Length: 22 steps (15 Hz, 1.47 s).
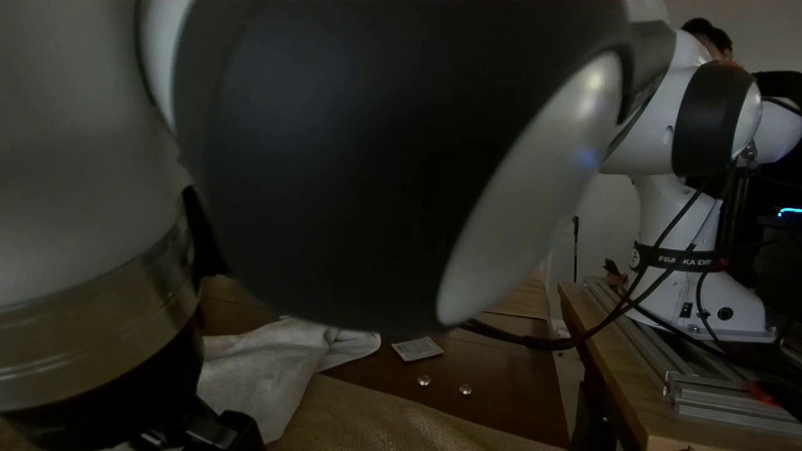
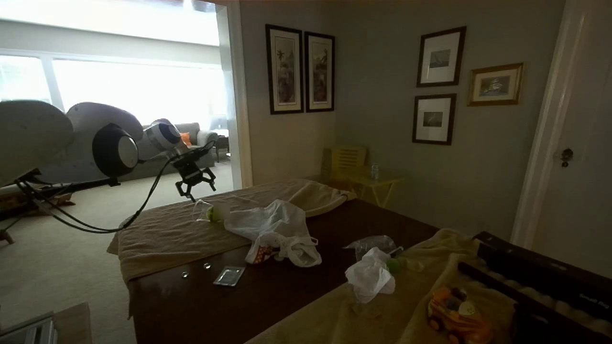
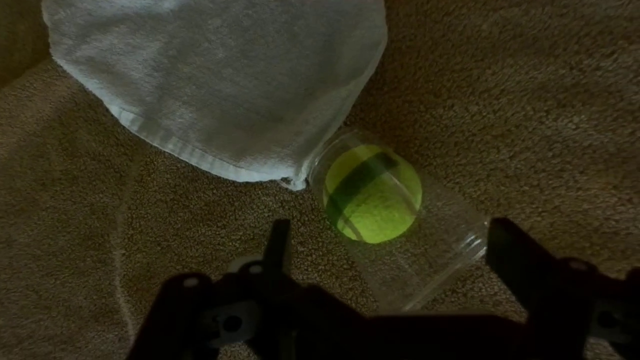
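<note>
My gripper [image 3: 390,222] is open and empty, pointing down over a brown towel [image 3: 525,100]. In an exterior view the gripper [image 2: 203,192] hangs above the towel-covered end of the table. Below and between its fingers lies a clear plastic cup [image 3: 435,250] on its side. A yellow-green tennis ball [image 3: 372,195] sits inside the cup at its far end. The right finger overlaps the cup's rim in the wrist view; I cannot tell whether they touch. A white cloth [image 3: 225,90] lies beside the cup's closed end. In an exterior view the arm hides the cup and ball.
On the dark table [image 2: 162,310] lie a silver packet [image 2: 229,276] and two small shiny pieces [image 2: 207,265]. Farther along are crumpled white paper [image 2: 370,277], clear plastic [image 2: 375,242], an orange toy car [image 2: 456,315] and a black box [image 2: 545,277]. A cable [image 2: 148,200] hangs from the arm.
</note>
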Available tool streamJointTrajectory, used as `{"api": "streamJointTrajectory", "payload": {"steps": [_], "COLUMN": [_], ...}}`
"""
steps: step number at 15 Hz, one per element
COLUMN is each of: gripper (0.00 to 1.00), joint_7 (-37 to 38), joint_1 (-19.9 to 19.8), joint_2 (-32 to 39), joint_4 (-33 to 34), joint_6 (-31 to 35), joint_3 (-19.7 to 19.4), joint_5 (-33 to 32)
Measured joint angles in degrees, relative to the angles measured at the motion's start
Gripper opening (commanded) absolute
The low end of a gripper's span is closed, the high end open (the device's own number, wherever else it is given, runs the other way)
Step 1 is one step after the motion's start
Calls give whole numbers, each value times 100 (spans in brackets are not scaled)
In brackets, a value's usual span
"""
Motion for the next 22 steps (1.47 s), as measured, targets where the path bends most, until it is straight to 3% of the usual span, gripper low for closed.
{"api": "streamJointTrajectory", "payload": {"steps": [17, 22], "gripper": [100, 100], "joint_7": [-24, 637], "joint_1": [33, 76], "joint_2": [-12, -15], "joint_4": [-11, -10], "joint_6": [71, -763], "joint_3": [97, -237], "joint_5": [18, -4]}}
